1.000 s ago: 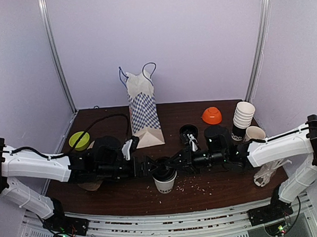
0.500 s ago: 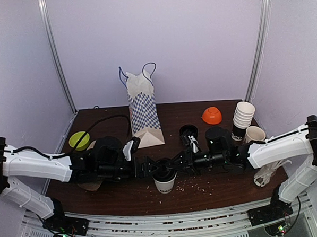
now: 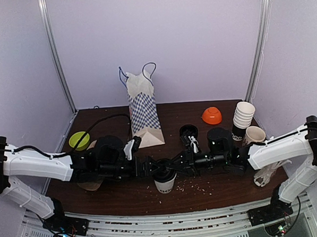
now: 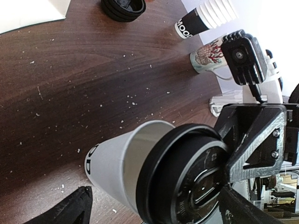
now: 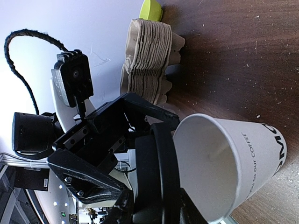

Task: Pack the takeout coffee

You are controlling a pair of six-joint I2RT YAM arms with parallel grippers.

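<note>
Cup [image 3: 165,183] upright on bench [image 3: 114,191]. R tool [image 3: 172,164] clamps black lid [image 4: 191,177], tilted at cup rim; L tool [image 3: 152,167] wide open, empty.

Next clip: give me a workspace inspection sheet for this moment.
Surface: dark wood table, scattered pale crumbs.
Job's things: paper cup upright; black lid tilted on its rim, not seated.
Clutter: checked paper bag, green bowl, orange bowl, cup stack, mug, spare lids, carrier trays.
Grippers: left gripper open near cup; right gripper shut on lid.
Cables: black cable looping off left arm.
Surroundings: lilac walls, metal posts.
</note>
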